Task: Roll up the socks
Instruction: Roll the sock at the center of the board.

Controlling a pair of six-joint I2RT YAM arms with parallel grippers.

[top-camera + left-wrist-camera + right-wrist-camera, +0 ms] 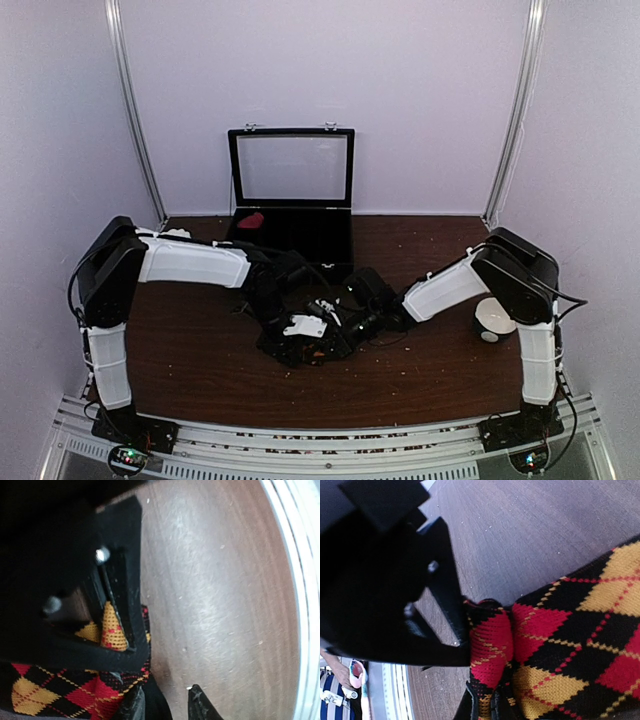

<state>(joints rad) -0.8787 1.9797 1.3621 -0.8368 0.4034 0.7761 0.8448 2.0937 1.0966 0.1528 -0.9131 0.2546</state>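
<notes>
While our right claw (475, 645) was clamped on a bunched fold of the argyle sock (560, 630) on the table (200, 370), we couldn't tell if the left claw (117, 640) gripped it, so rolling looked barely started tbh.

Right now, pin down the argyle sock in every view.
Top external: argyle sock, a dark heap at centre.
Left wrist: argyle sock, bottom left.
Right wrist: argyle sock, right half.
Shared landmark: brown table.
</notes>
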